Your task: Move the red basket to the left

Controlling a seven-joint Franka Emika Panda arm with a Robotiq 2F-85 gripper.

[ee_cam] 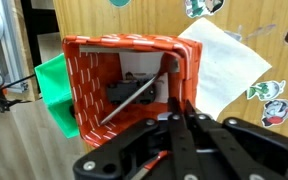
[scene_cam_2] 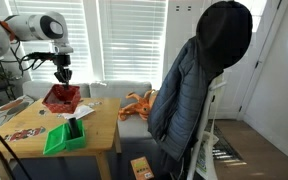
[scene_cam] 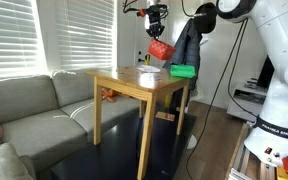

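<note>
Over one table (scene_cam: 111, 77), one red basket (scene_cam: 160, 49).

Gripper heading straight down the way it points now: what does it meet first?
The gripper holds the red basket, so the basket leads; below it the table likely comes first, though the gap is hard to judge.

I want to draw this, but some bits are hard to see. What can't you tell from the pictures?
- Wrist view: the dark things inside the red basket are too blurry to name.
- Wrist view: the green object is mostly hidden behind the basket.
- Wrist view: a sticker is cut off by the top edge.
- Exterior view: the orange thing is too small to name and sits partly behind the jacket.
</note>
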